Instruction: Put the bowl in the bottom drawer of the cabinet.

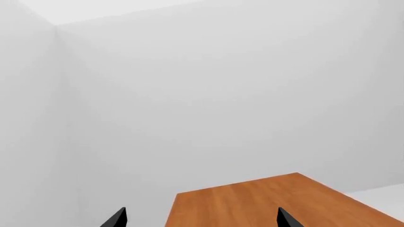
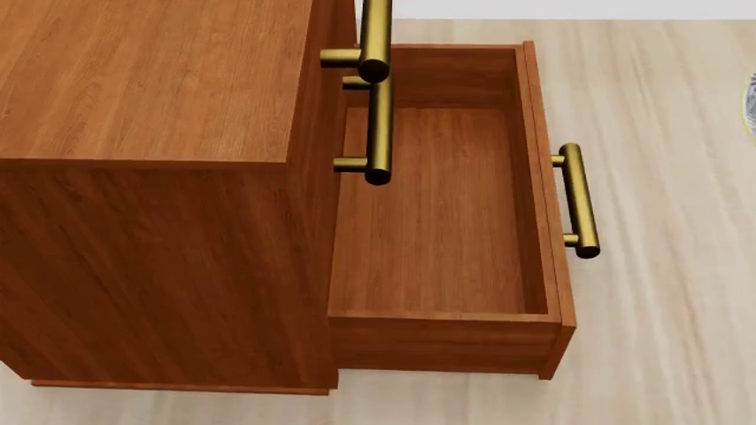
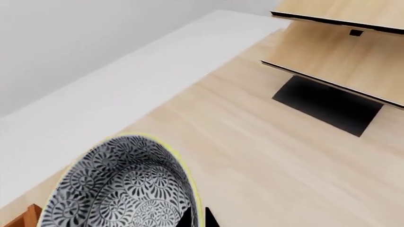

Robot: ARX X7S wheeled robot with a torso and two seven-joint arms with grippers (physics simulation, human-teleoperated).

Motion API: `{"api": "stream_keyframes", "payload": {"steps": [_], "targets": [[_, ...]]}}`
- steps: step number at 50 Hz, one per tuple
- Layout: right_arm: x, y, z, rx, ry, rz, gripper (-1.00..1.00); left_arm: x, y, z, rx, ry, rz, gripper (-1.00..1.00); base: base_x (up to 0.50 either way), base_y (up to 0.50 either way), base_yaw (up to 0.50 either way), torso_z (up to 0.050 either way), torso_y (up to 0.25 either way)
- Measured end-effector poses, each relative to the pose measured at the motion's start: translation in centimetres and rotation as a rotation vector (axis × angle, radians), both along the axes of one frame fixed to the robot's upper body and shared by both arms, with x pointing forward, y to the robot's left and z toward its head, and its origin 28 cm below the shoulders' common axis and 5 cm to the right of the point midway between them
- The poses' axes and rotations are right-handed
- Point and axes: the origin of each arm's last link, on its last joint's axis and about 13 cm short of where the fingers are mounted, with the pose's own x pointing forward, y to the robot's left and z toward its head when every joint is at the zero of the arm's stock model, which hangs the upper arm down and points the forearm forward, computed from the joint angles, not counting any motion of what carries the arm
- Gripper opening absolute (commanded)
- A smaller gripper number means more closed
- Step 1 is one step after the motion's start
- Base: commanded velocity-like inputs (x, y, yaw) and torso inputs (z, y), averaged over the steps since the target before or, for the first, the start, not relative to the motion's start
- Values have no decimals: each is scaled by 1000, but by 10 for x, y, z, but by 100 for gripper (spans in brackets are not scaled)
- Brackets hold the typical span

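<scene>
The bottom drawer (image 2: 443, 212) stands pulled far out of the cabinet (image 2: 154, 177), its wooden inside bare and its brass handle (image 2: 575, 199) on the front panel, seen from the head camera above. The handles of the two upper drawers (image 2: 375, 88) jut out over the open box. At the far right edge of that view a sliver of the bowl (image 2: 752, 106) just shows above the pale wood floor (image 2: 661, 310), well apart from the drawer.

In the right wrist view the bowl (image 3: 123, 187) fills the lower part of the picture, its patterned inside facing the camera and its yellowish rim clear. The dark fingers (image 3: 197, 218) of the right gripper sit right at that rim, one on each side of the wall, so they pinch the bowl. Behind it stands a pale wooden rack (image 3: 341, 42) on a black base (image 3: 328, 104).

The left fingers (image 1: 117, 218) are spread wide with nothing between them, above the cabinet's top (image 1: 271, 203), facing white walls.
</scene>
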Motion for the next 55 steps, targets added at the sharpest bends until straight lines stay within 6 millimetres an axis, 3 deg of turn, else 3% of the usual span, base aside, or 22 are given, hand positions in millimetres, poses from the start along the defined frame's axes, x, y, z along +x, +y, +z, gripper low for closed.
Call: {"api": "stream_keyframes", "payload": {"steps": [30, 55], "targets": [[30, 31, 7, -34, 8, 115, -100, -1, 1, -1, 1, 1, -2, 100, 0, 0, 0, 0, 0], [53, 56, 0, -77, 57, 224, -100, 1, 1, 0, 8, 2, -4, 100, 0, 0, 0, 0, 1]]}}
